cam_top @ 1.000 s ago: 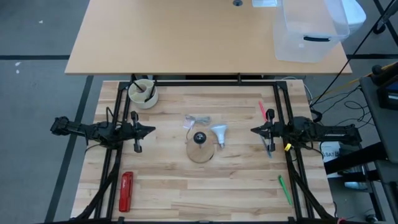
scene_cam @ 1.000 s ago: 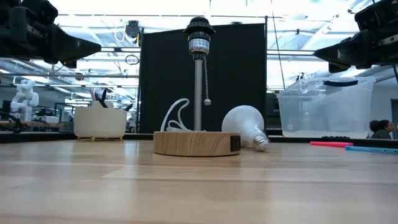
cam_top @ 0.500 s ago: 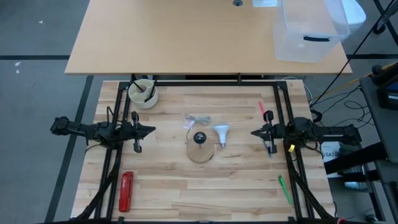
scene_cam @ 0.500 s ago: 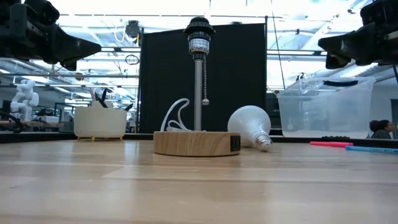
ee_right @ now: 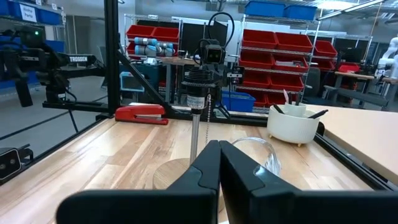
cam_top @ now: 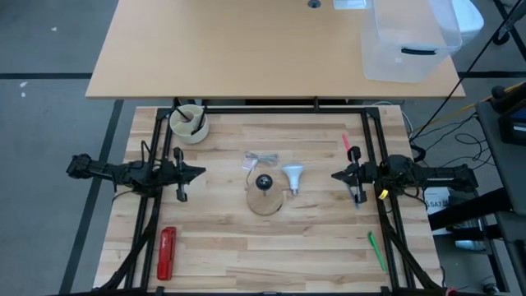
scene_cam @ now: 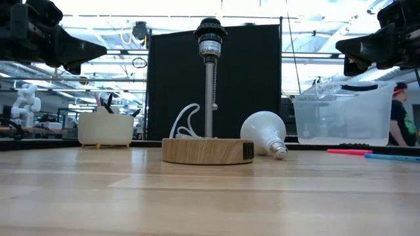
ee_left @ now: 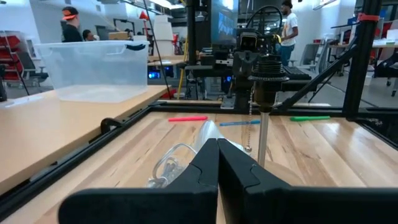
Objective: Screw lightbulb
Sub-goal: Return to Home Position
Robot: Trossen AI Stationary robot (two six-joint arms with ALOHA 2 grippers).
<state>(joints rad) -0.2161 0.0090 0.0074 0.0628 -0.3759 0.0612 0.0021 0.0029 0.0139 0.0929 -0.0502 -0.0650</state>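
Observation:
The white lightbulb (cam_top: 292, 177) lies on its side on the wooden table, its dome on the wood and its grey screw base (scene_cam: 276, 151) toward the near edge, just right of the lamp. The lamp has a round wooden base (cam_top: 265, 200) and an upright post with an empty black socket (scene_cam: 210, 31) on top. My left gripper (cam_top: 201, 173) hovers shut to the left of the lamp. My right gripper (cam_top: 334, 173) hovers shut to the right of the bulb. Both are above the table and hold nothing.
A coiled white cable (cam_top: 261, 159) lies behind the lamp. A white bowl with pens (cam_top: 188, 122) stands far left, and a red stapler (cam_top: 167, 252) lies near left. Pink (cam_top: 346, 144), blue (cam_top: 356, 197) and green (cam_top: 376, 250) markers lie at the right. A clear bin (cam_top: 407, 41) is on the far table.
The lightbulb has rolled a little toward the table's right and now lies still. The lamp's pull chain has swung back against the post. My right gripper has risen slightly.

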